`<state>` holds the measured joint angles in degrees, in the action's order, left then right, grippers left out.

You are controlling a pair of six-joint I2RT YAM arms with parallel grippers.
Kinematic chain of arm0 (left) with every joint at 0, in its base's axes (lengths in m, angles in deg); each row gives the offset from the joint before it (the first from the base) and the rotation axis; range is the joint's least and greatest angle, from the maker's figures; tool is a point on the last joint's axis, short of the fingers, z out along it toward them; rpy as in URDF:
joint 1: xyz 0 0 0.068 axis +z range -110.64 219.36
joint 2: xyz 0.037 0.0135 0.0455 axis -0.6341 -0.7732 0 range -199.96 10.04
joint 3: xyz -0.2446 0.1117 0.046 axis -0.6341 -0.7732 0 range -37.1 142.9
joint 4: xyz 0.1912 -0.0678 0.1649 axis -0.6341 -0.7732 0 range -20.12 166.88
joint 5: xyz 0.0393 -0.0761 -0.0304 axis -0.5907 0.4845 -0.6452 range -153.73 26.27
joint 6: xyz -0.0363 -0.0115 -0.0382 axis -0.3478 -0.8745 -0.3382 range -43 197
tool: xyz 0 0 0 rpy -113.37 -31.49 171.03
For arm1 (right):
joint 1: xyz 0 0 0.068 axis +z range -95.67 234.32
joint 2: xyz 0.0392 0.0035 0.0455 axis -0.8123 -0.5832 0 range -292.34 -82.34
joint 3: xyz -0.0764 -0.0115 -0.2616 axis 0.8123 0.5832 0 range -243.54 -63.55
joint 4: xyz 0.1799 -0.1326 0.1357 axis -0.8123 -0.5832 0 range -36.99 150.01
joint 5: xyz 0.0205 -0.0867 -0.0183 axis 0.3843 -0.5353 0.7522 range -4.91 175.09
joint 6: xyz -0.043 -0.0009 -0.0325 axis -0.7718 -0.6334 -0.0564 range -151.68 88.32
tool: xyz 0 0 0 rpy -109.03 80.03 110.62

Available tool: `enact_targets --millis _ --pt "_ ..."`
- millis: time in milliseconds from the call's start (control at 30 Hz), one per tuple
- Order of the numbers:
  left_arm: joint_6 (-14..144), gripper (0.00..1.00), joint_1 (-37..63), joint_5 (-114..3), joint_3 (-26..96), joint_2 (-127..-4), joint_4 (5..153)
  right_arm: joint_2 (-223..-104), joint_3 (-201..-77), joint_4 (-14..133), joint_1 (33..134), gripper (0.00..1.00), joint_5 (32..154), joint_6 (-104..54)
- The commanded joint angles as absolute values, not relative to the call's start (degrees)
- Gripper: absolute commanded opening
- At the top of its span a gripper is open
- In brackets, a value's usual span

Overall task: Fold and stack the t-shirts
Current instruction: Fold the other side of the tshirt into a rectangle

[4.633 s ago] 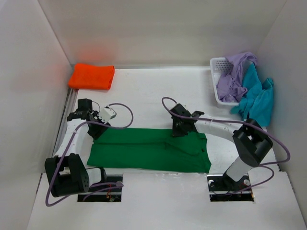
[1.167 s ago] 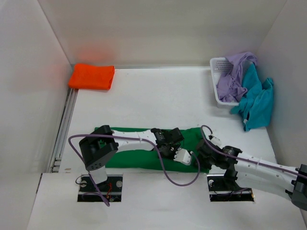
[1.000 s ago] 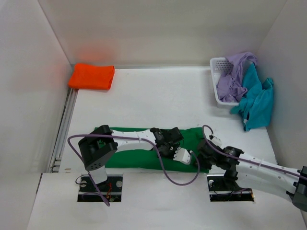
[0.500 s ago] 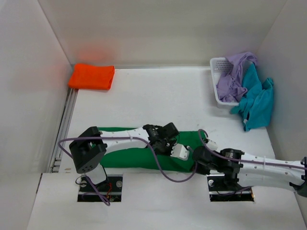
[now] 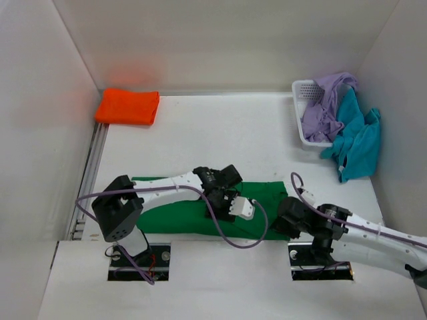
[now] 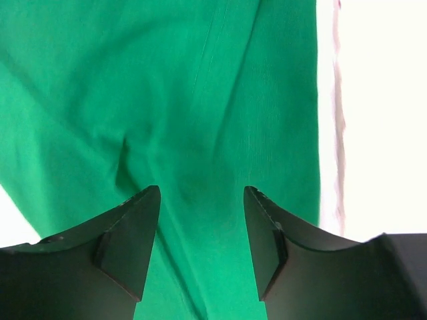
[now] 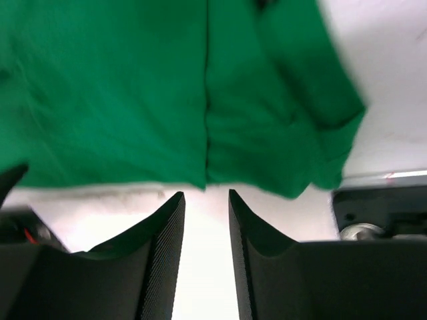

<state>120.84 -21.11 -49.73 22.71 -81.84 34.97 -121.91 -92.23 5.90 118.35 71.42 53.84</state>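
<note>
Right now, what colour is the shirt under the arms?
Green; the shirt shows best from left wrist.

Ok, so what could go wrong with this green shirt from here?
The left gripper is open over a crease in the green shirt, so it may pinch only the top layer and bunch it. The right gripper is open at the near hem, beside a rumpled corner; it might miss the edge.

No writing, label, brand mark or number is legible in any view; the dark green t-shirt (image 5: 170, 217) and the white basket (image 5: 301, 100) show plain, unmarked surfaces to the cameras.
</note>
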Motion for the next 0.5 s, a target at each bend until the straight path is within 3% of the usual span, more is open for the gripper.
enact_targets --millis 0,200,333,467 --pt "124.2 0.53 -17.3 -44.8 29.2 -76.2 25.5 -123.2 -98.8 3.1 111.2 0.38 66.0 44.6" --pt "125.2 0.59 1.5 -40.7 32.7 -74.3 21.2 -131.8 -102.3 12.3 90.0 0.48 64.4 22.3" --pt "125.1 0.59 17.4 -49.8 28.2 -75.6 29.2 -140.7 -103.1 20.8 76.0 0.55 72.2 9.3" --pt "126.4 0.61 30.0 -56.2 24.3 -78.1 37.1 -147.3 -106.0 22.8 72.8 0.59 75.1 4.0"
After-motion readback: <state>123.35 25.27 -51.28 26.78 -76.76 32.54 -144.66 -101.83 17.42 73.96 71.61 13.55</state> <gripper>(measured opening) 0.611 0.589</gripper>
